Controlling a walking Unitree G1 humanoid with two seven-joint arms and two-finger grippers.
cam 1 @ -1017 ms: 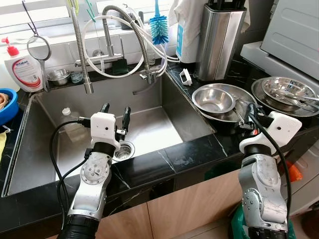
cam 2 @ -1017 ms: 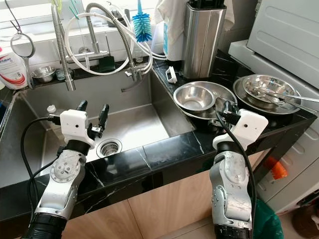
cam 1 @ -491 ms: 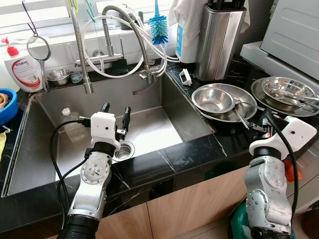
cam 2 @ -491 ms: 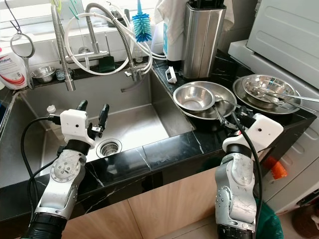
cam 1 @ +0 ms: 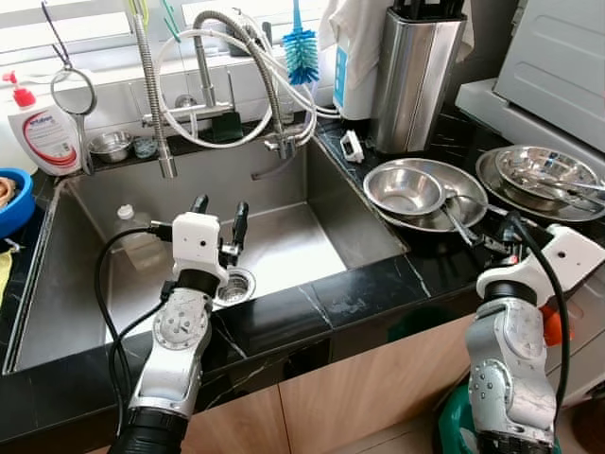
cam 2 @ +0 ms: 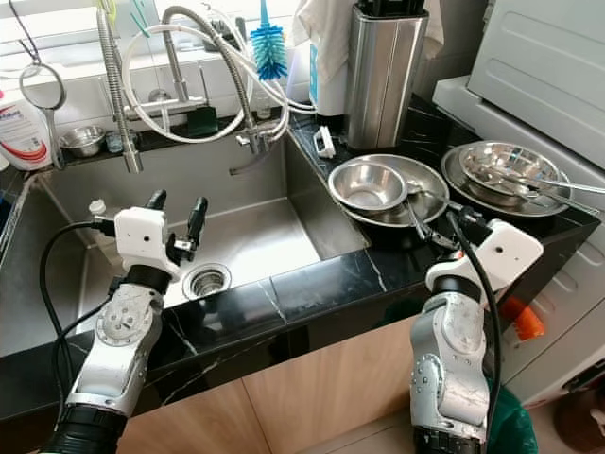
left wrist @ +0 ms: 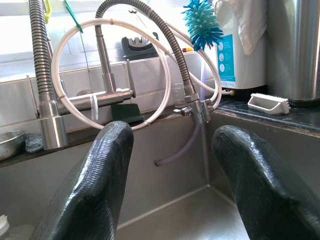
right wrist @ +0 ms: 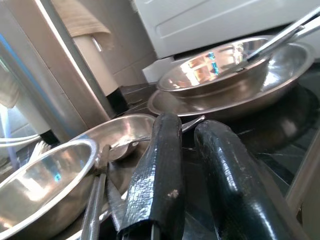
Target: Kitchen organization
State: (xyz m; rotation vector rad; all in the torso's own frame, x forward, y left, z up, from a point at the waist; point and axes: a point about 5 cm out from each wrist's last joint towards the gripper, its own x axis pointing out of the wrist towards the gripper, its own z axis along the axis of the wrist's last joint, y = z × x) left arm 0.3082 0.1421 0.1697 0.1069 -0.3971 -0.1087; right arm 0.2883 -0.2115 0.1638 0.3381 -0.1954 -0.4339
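My left gripper [cam 1: 219, 210] hangs open over the steel sink [cam 1: 312, 213], above the drain [cam 1: 233, 284], with nothing between its fingers [left wrist: 107, 165]. My right gripper [cam 1: 499, 238] is at the front of the black counter [cam 1: 378, 288], just right of a steel bowl [cam 1: 405, 189] nested in a plate [cam 1: 463, 197] that has utensil handles [cam 1: 456, 225] lying across it. Its fingers [right wrist: 157, 170] are shut and hold nothing. A second bowl [right wrist: 220, 62] with utensils sits on a plate [cam 1: 492, 180] farther right.
A spring faucet [cam 1: 236, 57] and hoses arch over the sink's back. A steel canister [cam 1: 416, 76], blue brush [cam 1: 302, 52] and white scrubber [cam 1: 353, 145] stand behind the bowls. A soap bottle [cam 1: 43, 128] and small bowl [cam 1: 111, 144] sit on the ledge.
My right gripper has drawn back to the right, away from the utensil handles and toward the counter's front edge. The left arm has not moved.
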